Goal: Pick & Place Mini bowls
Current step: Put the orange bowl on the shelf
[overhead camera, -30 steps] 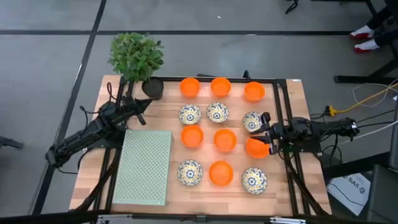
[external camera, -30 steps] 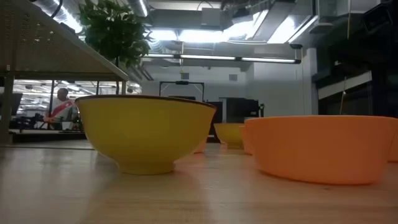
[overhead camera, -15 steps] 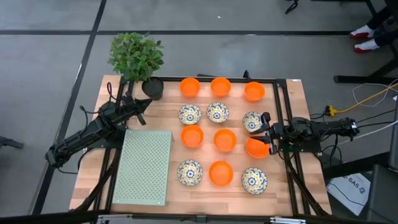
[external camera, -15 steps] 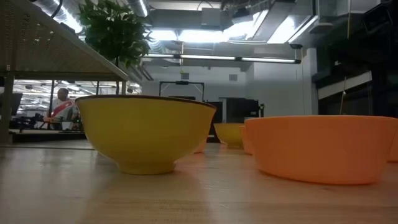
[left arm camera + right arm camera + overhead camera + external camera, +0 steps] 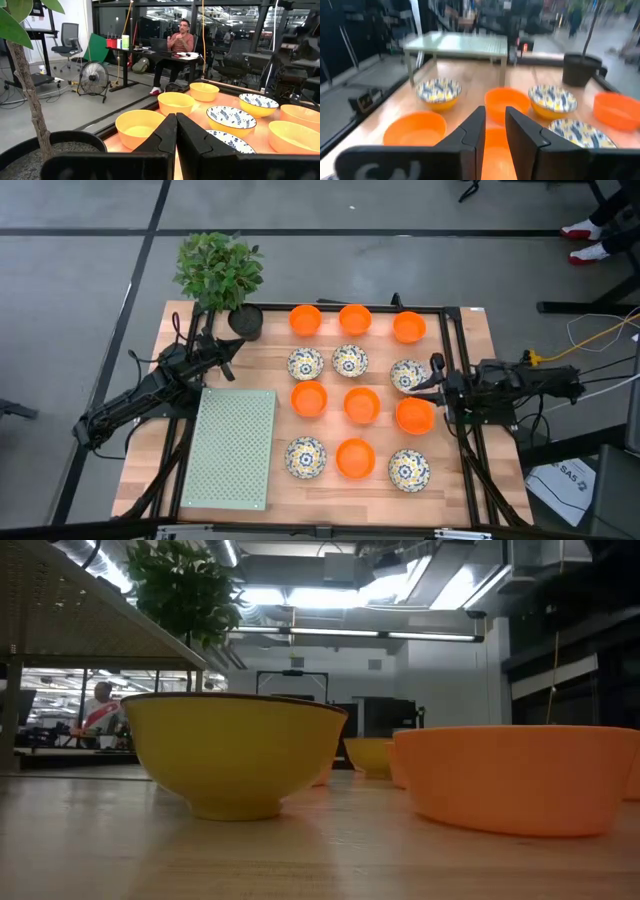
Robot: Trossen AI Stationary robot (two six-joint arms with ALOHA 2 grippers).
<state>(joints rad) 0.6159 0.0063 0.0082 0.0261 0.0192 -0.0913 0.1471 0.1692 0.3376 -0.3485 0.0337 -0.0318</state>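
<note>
The right gripper (image 5: 437,378) is hovering slightly parted beside an orange mini bowl (image 5: 415,416), holding nothing. The left gripper (image 5: 232,350) is waiting pressed closed near the plant pot (image 5: 245,321) on the worktop (image 5: 300,485).

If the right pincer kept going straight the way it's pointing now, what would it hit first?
Hard to say; from above the fingertips sit just at the patterned bowl's rim, and the right pincer is above the bowls, though how far above and how steeply it points are unclear.

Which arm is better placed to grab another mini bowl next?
Right. Its claw hangs open beside the orange bowl and patterned bowl; the left claw sits shut by the plant pot.
</note>
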